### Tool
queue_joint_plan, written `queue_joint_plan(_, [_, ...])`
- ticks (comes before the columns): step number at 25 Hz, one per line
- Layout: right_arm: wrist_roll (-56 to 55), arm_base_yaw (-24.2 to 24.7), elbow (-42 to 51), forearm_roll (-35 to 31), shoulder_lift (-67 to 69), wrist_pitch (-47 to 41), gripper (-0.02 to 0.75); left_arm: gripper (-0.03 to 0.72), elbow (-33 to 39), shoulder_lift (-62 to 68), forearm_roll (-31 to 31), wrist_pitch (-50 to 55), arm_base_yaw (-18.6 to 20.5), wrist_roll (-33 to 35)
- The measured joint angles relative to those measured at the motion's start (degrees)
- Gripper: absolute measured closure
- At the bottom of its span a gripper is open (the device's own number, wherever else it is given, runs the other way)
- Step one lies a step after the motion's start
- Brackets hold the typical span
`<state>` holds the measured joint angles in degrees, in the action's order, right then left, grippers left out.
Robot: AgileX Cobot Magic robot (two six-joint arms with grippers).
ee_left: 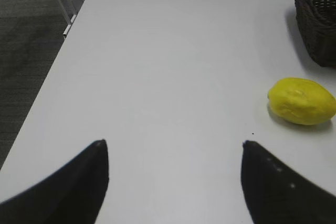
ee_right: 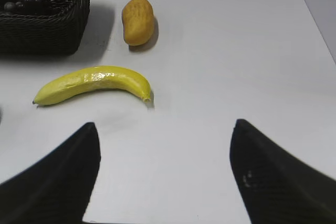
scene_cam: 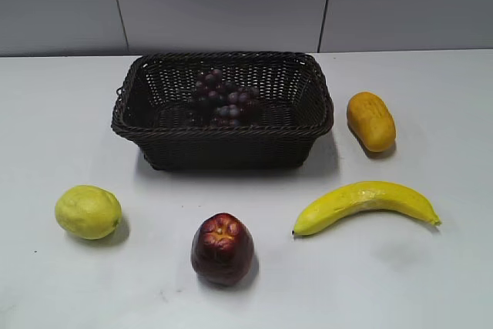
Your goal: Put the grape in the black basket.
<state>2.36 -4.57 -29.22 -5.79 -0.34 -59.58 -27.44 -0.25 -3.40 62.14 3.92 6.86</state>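
1. Where the white table [scene_cam: 431,283] meets the grey wall, I see the black basket [scene_cam: 223,148] standing at the back centre, a dark woven rectangle with flared sides.
2. Inside it lies the grape [scene_cam: 223,100], a dark purple-red bunch resting on the basket floor, roughly in the middle.
3. To the basket's right, apart from it, an orange oval fruit [scene_cam: 370,121] sits on the table.
4. Nearer to me on that side, a yellow banana [scene_cam: 366,204] lies curved, its ends pointing down toward the front edge.
5. At front centre a dark red apple [scene_cam: 222,249] stands upright, and to its left a yellow-green lemon [scene_cam: 88,211] rests alone.
6. Neither arm shows in the exterior view.
7. From the left wrist camera, I see the left gripper [ee_left: 175,182] with its two dark fingers spread wide, nothing between them, bare tabletop beneath; the lemon lies ahead and to the right, near the basket's corner.
8. From the right wrist camera, the right gripper [ee_right: 165,177] is likewise spread apart and holding nothing, with the banana ahead of it and the orange fruit beyond, just beside the basket wall.
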Motion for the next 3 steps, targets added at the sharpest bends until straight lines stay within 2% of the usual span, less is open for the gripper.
queue_joint_plan(3, [0.00, 0.00, 0.00, 0.00, 0.00, 0.00, 0.153, 0.106, 0.00, 0.00, 0.00, 0.00, 0.00, 0.00])
